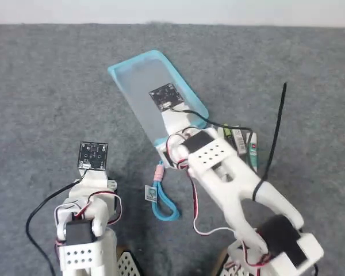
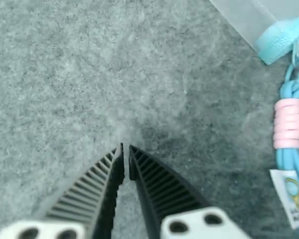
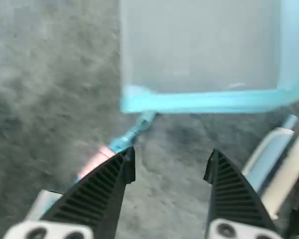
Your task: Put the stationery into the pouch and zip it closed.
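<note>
I'm holding the right claw (image 3: 172,157) spread wide and empty, low over the tabletop (image 1: 46,86) at the near end of the pouch (image 3: 199,50). From there, I judge, it can go either to the zip pull on its left or to the stationery (image 3: 284,164) on its right. The pens are lying outside the pouch, just beside its near right corner. I'm holding the left claw (image 2: 126,148) nearly closed on nothing, left of the strap (image 2: 288,124), clear of the work. Whether the zip is open, I cannot tell.
</note>
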`<state>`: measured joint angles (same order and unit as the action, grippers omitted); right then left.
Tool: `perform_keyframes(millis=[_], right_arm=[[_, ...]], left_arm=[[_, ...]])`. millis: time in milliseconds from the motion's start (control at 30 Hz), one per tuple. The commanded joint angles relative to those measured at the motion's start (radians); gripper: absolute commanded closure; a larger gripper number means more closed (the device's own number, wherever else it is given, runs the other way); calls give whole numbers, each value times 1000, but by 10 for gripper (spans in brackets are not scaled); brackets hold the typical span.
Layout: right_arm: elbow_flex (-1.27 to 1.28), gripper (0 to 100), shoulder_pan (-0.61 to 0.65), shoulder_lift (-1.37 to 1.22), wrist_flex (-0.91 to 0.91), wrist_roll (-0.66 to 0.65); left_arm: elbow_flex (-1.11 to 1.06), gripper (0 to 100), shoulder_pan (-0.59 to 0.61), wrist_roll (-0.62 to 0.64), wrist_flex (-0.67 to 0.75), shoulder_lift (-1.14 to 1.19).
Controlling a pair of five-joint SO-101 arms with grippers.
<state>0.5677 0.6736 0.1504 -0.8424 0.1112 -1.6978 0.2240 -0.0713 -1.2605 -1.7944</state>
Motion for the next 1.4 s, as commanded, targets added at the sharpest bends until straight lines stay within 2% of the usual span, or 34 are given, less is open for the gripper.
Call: perform_keyframes(millis=[0,467,733,900,967,1033,1167,1367], right_arm=[[-3,765,42,-8,36,25],[-129,767,176,-254,39,35],[-126,780,94,-309,31,35],[-132,996,7,-308,4,25],[-132,970,-41,-306,4,3],[-150,991,-84,-305,-15,-58],[-204,992,-128,-209,-117,-126],[-84,992,-114,165,-124,-192]], left_arm=[[12,987,3,9,-2,-25],[12,987,3,9,-2,-25],[12,987,3,9,-2,-25],[12,987,3,9,-2,-25],[12,987,3,9,-2,-25],[12,987,3,9,-2,-25],[12,987,3,9,-2,-25],[12,987,3,9,-2,-25]])
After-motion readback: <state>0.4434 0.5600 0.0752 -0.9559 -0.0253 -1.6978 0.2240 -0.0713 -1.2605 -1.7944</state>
